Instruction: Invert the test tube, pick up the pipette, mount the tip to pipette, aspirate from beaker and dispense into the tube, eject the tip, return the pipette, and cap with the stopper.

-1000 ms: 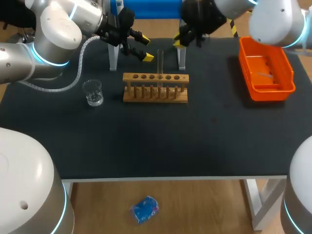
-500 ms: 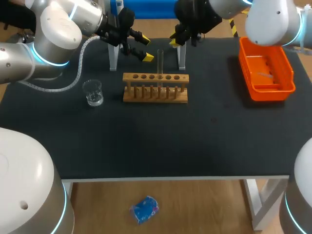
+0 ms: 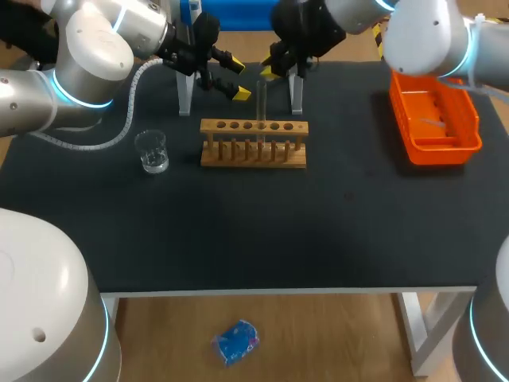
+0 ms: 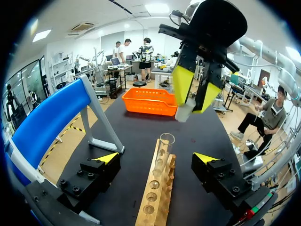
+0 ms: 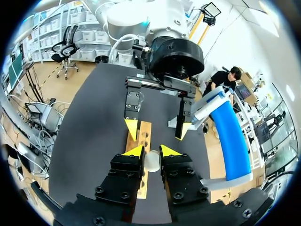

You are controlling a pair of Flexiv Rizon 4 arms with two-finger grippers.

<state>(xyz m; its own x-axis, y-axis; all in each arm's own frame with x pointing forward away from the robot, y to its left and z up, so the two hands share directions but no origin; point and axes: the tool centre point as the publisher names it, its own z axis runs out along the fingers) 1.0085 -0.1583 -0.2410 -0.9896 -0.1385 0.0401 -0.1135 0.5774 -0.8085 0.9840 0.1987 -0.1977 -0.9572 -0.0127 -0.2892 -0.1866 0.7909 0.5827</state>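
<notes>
A clear glass test tube point(image 3: 261, 99) stands upright in the wooden rack point(image 3: 253, 145) near the far edge of the desk point(image 3: 238, 231). The right end effector point(image 5: 151, 151) pinches a white, rounded stopper point(image 5: 152, 161), partly hidden by its fingers. The left end effector point(image 4: 156, 157) is spread open.

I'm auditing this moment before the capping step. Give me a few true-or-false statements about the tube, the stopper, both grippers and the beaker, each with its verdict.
1. The test tube stands upright in the wooden rack. True.
2. The right gripper has empty jaws. False: they are shut on the white stopper.
3. The left gripper has its jaws open, with nothing in them. True.
4. The beaker sits inside the orange tray. False: it stands on the table, on the far side of the rack from the tray.
</notes>
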